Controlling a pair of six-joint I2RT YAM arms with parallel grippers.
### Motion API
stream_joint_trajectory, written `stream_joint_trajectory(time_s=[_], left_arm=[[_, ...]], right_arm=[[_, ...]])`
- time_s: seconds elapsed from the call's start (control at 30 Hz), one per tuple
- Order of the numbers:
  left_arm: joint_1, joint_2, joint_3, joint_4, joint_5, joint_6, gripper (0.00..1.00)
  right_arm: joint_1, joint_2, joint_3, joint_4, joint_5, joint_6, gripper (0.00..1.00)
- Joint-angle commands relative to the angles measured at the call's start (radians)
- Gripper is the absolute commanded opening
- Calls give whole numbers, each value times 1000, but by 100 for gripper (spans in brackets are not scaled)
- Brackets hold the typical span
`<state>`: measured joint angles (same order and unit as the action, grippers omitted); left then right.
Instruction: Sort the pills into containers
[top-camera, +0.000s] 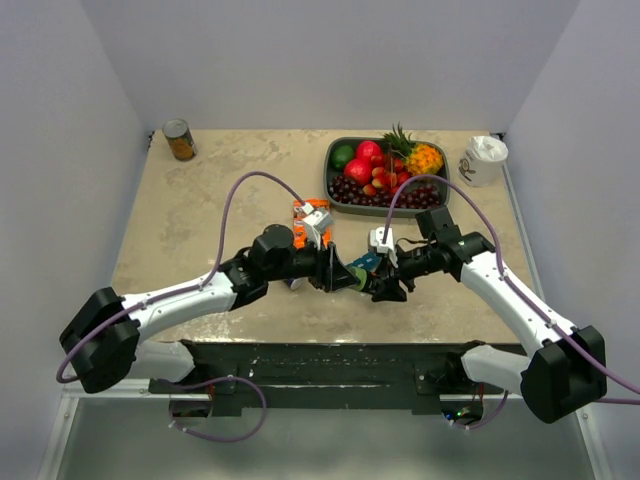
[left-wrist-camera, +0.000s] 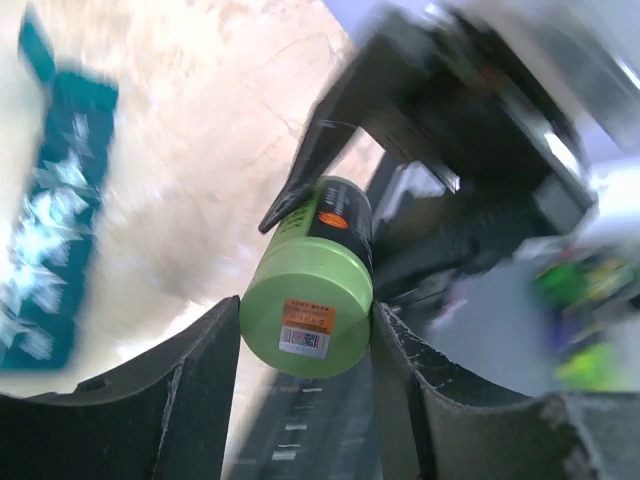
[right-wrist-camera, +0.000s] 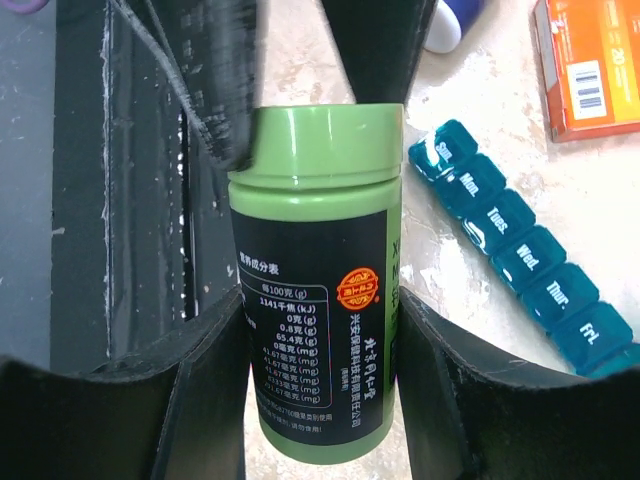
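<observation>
A green pill bottle (right-wrist-camera: 318, 300) with a black label is held level above the table between both arms. My right gripper (right-wrist-camera: 318, 330) is shut on its body near the base. My left gripper (left-wrist-camera: 305, 320) is shut on the green cap (left-wrist-camera: 308, 322), which carries an orange and white sticker. In the top view the two grippers meet at the table's middle (top-camera: 358, 276). The containers, a teal strip (right-wrist-camera: 520, 258) of day-marked lidded compartments, lie on the table just behind the bottle, blurred in the left wrist view (left-wrist-camera: 50, 220). The pills are out of view.
An orange box (right-wrist-camera: 590, 70) lies beyond the strip, and shows in the top view (top-camera: 312, 215). A grey fruit tray (top-camera: 333, 175) stands at the back right, a white cup (top-camera: 485, 160) beside it. A tin can (top-camera: 180, 140) stands at the back left.
</observation>
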<state>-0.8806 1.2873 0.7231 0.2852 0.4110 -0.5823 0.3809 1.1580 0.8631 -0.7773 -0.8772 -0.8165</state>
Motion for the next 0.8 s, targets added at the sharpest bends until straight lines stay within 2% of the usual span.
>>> stream_joint_trajectory(time_s=[0.0,0.03,0.07,0.13,0.17,0.23,0.27,0.33,0.4,0.43,0.47,0.53,0.57,0.63,0.67,0.77], left_arm=[[-4,21,4,-7,65,-683,0],[-6,18,4,-4,63,-700,3],[-1,9,6,-1,60,-709,19],[6,3,24,2,60,-691,42],[14,-2,29,3,75,-656,62],[23,-9,30,21,97,-614,75],[34,-26,23,35,123,-552,85],[45,-52,-5,52,147,-480,95],[57,-95,-7,7,160,-307,99],[60,-111,1,-88,154,-234,99],[60,-135,9,-136,138,-94,99],[60,-163,15,-237,147,29,99],[60,-195,16,-266,149,138,99],[58,-241,10,-350,88,243,99],[58,-294,3,-360,66,325,99],[60,-413,-43,-301,14,444,99]], right_arm=[[-10,-4,10,98,20,50,0],[-11,-3,10,96,20,51,0],[-11,-6,8,98,20,51,0],[-11,-11,5,98,21,51,0],[-14,-14,5,98,21,53,0],[-20,-23,4,98,17,53,0],[-23,-23,4,98,17,53,0],[-25,-24,4,95,11,51,0],[-27,-21,5,90,4,47,0],[-25,-23,5,89,0,42,0],[-27,-21,7,84,-5,37,0],[-25,-21,8,73,-16,24,0],[-27,-20,8,69,-20,17,0],[-28,-15,13,58,-31,5,0],[-27,-15,14,55,-32,1,0],[-27,-12,16,47,-37,-9,0]])
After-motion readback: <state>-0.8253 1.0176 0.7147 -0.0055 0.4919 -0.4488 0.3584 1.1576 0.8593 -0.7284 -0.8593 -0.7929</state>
